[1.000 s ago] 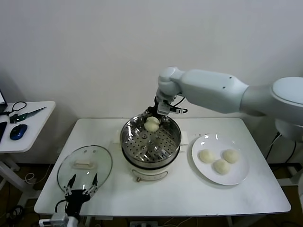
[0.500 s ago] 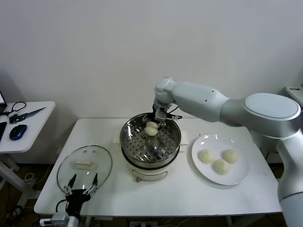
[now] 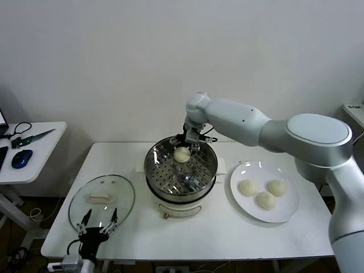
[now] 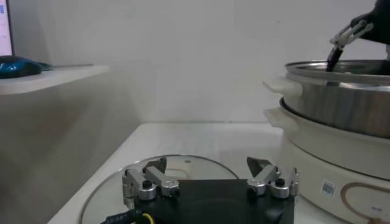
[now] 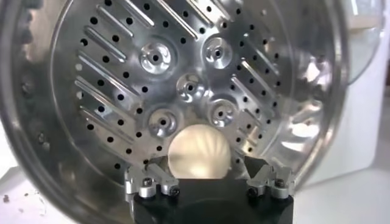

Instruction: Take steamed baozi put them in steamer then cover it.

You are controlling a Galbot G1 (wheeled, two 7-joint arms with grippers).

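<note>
My right end effector (image 3: 187,142) hangs released over the first baozi (image 3: 181,154) on the steamer (image 3: 181,170) tray; next I fetch another from the plate (image 3: 287,212).

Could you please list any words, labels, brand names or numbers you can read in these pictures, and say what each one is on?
No text can be read in any view.
Small sticker on the steamer base, left wrist view: too small and blurred to read.
Orange curved marking beside it on the base: a sign, no readable characters.
The cover, the plate and the baozi carry no writing.
</note>
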